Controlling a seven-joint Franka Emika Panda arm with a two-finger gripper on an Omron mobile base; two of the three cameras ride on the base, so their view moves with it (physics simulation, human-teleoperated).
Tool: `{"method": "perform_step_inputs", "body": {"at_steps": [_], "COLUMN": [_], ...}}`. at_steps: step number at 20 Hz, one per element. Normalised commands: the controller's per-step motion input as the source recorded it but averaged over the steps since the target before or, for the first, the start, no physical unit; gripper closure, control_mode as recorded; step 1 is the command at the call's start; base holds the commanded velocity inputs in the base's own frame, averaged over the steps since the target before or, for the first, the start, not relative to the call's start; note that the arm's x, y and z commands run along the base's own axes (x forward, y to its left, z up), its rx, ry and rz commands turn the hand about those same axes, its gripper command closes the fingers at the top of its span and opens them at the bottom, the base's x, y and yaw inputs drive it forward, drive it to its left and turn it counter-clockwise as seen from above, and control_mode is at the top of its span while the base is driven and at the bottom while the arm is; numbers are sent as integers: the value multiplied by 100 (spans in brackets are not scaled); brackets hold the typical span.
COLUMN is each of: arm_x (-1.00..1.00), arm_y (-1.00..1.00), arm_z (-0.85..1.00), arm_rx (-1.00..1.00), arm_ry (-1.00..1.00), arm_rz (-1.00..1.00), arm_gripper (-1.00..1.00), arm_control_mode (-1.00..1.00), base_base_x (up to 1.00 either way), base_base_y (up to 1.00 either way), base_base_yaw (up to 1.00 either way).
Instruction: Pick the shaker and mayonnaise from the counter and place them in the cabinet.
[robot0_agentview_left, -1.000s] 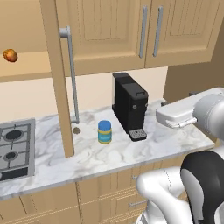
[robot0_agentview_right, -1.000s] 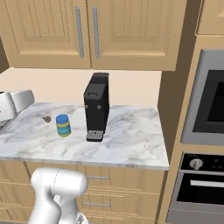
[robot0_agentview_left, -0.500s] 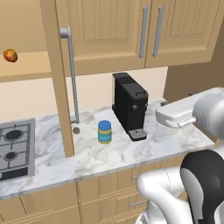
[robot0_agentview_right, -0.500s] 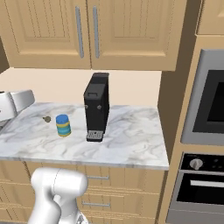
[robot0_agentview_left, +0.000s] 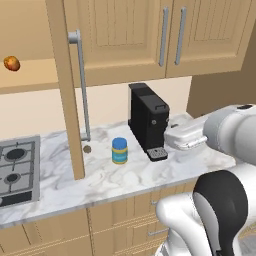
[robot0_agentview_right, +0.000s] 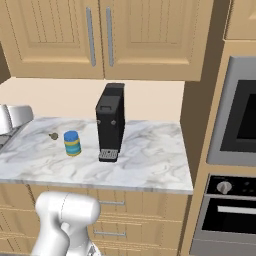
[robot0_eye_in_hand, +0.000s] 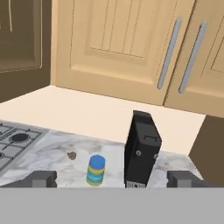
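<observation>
The mayonnaise (robot0_agentview_left: 119, 150) (robot0_agentview_right: 72, 143) (robot0_eye_in_hand: 96, 170), a squat jar with a blue lid and a yellow and teal label, stands upright on the marble counter (robot0_agentview_left: 115, 180). To its left lies the shaker (robot0_agentview_left: 87, 149) (robot0_agentview_right: 53, 136) (robot0_eye_in_hand: 71, 155), a tiny brown object. The cabinet's tall door (robot0_agentview_left: 64, 90) stands open edge-on, and its grey bar handle (robot0_agentview_left: 81, 85) hangs just above the shaker. My gripper (robot0_eye_in_hand: 113, 180) is open and holds nothing. It hovers on the near side of the counter, well back from the jar. The white hand (robot0_agentview_left: 184, 138) (robot0_agentview_right: 15, 117) is right of the coffee machine.
A black coffee machine (robot0_agentview_left: 148, 121) (robot0_agentview_right: 110, 122) (robot0_eye_in_hand: 141, 155) stands close to the right of the jar. A gas hob (robot0_agentview_left: 15, 167) lies at the counter's left. An orange-red fruit (robot0_agentview_left: 11, 63) sits on the cabinet shelf. A built-in oven (robot0_agentview_right: 240, 125) is at the far right.
</observation>
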Motion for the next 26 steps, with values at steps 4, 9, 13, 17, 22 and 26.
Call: {"method": "perform_step_inputs", "body": {"at_steps": [4, 9, 13, 17, 22, 26], "arm_x": [0, 4, 3, 0, 11, 3], "arm_y": [19, 11, 0, -2, -9, 0], "arm_z": [-48, -47, -41, -15, -44, -32], "arm_rx": [-2, -1, 0, -1, 0, 0], "arm_ry": [12, 14, 8, 3, 8, 10], "arm_rz": [0, 0, 2, 1, 4, 3], "arm_gripper": [-100, -100, -100, -100, -100, -100], "arm_control_mode": [-100, -100, -100, -100, -100, -100], "base_base_x": [0, 0, 0, 0, 0, 0], "base_base_y": [0, 0, 0, 0, 0, 0], "base_base_yaw": [0, 0, 0, 0, 0, 0]}}
